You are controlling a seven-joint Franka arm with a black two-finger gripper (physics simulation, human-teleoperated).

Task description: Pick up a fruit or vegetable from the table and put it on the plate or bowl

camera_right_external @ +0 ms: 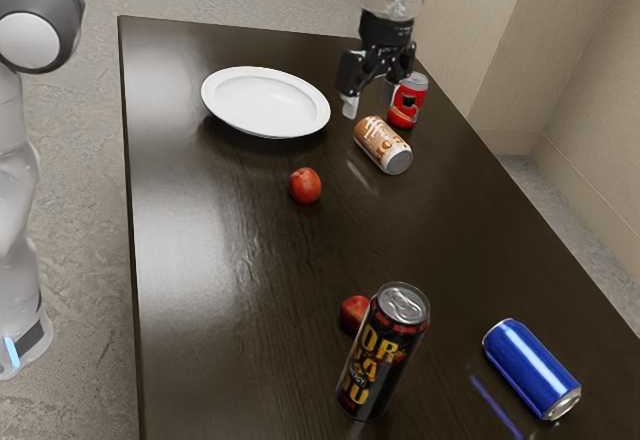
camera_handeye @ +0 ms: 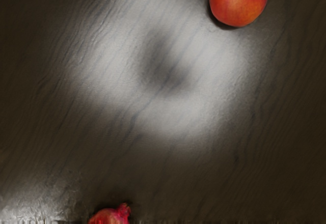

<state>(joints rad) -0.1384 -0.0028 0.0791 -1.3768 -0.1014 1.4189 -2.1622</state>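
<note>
Pincer [camera_right_external: 375, 95] agape above table [camera_right_external: 200, 260], beside red can [camera_right_external: 408, 102]

The tabletop [camera_right_external: 220, 290] was dark wood, grained and polished enough to throw glare. Near the gripper [camera_right_external: 372, 98], the white plate [camera_right_external: 265, 101] looked like smooth glazed ceramic, while the blue can [camera_right_external: 530, 368], far from it, was shiny metal.

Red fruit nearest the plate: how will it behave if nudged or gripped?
The red fruit looks round and smooth, so a nudge would probably roll it across the glossy table. An off-centre grip may squirt it sideways. It looks small and solid, so it is likely light and firm enough to hold.
</note>
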